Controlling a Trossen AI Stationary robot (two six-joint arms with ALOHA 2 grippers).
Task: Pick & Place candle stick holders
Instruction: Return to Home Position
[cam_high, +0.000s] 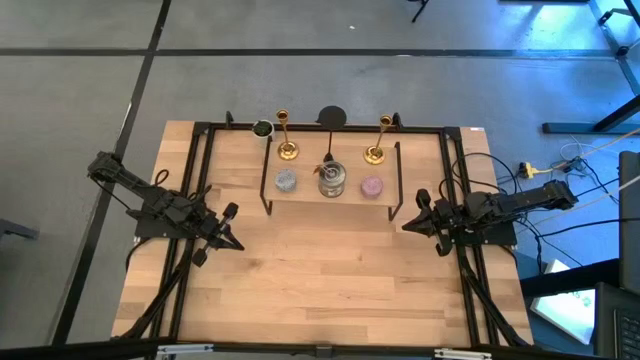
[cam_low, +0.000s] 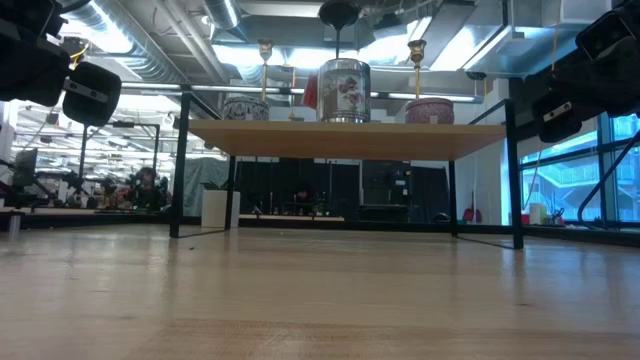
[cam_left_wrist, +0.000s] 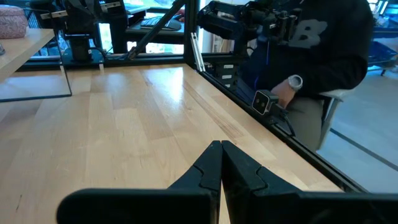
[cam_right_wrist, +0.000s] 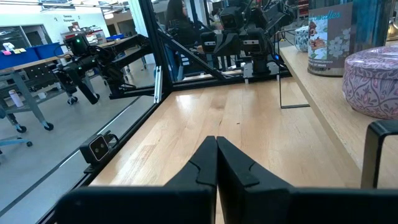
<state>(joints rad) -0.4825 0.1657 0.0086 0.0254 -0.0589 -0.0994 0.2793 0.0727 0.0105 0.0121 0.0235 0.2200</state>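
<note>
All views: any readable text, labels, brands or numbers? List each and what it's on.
"B": big white letter on the person's dark top, left wrist view; anything beside it is hidden.
Silver tin: script above the flowers on its label, too blurred to read.
Left hand, right hand: no markings show.
Nothing else legible.

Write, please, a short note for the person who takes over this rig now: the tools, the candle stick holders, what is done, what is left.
Left tool: shut, empty, held above the left side of the table.
Right tool: shut, empty, above the right side.
The two gold candle stick holders stand upright on the shelf, one behind the blue-grey candle, one behind the pink candle.
Done: both holders are placed.
Left: nothing to pick is in view; the arms seem drawn back near rest.
</note>
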